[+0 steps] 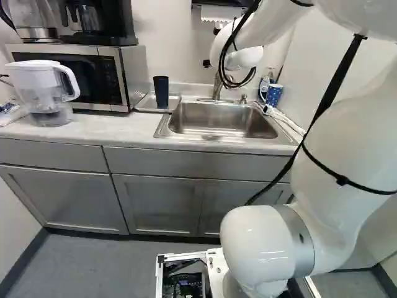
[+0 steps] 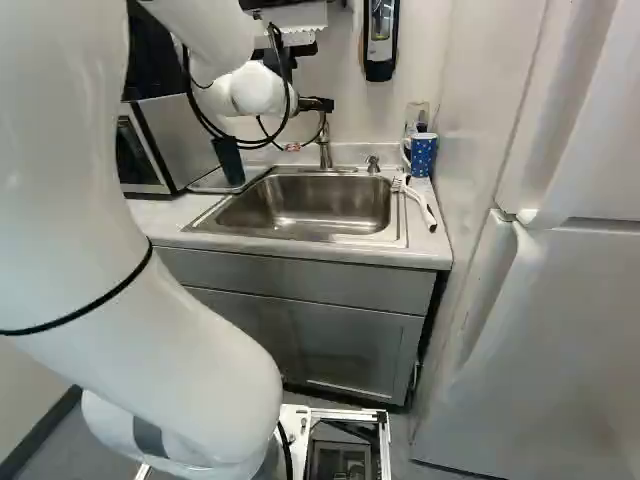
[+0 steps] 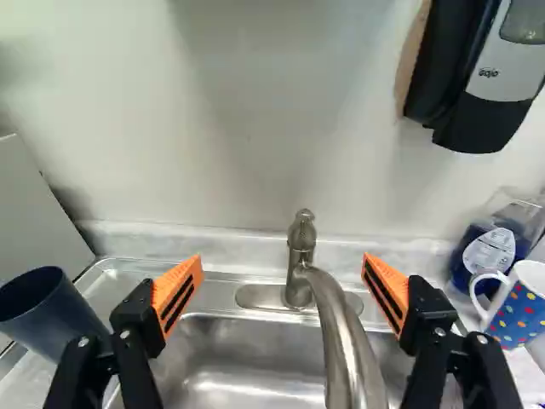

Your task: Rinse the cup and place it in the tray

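Above the sink [image 1: 220, 119]: fingers [image 3: 174, 281], spread wide, holding nothing; tap [image 3: 338, 328] ahead, between them. Dark cup [image 1: 161, 92]: upright on the tray [image 1: 145, 105], left of the fingers; any reach for it would run leftward.

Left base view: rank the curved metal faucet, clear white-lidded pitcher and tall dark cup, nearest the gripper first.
1. Faucet, at the back of the sink.
2. Cup, just left of the sink.
3. Pitcher, at the view's far left.

The soap dispenser [image 3: 479, 121] bears brand lettering [image 3: 488, 73], the blue bottle [image 3: 461, 271] a label [image 3: 490, 250]
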Robot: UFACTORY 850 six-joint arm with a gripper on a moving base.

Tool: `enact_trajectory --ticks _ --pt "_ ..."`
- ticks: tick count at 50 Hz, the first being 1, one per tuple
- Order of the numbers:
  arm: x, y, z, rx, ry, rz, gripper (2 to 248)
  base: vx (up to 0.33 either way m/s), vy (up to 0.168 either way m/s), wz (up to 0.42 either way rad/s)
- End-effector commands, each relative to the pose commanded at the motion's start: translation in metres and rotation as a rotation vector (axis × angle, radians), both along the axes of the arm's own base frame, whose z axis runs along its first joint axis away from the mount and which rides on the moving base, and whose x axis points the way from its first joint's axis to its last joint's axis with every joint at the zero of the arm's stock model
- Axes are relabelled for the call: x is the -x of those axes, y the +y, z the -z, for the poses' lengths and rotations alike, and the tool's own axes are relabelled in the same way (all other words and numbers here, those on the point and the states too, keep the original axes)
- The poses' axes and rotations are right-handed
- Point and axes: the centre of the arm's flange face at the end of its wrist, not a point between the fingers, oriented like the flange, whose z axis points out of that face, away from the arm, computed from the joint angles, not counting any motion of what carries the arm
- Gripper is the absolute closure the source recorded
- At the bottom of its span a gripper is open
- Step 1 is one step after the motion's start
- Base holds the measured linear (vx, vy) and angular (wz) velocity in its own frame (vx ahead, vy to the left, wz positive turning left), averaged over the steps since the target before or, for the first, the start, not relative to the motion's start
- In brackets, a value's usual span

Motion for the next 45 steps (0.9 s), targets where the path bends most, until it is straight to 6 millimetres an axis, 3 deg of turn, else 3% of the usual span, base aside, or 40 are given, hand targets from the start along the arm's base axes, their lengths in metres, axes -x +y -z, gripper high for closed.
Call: enact_trajectory --ticks 21,45 --pt "0.034 -0.023 0.009 -0.007 0.085 0.053 3 0.0 0.0 0.0" --pt "0.05 -0.025 0.027 -0.026 0.305 0.064 3 0.0 0.0 0.0"
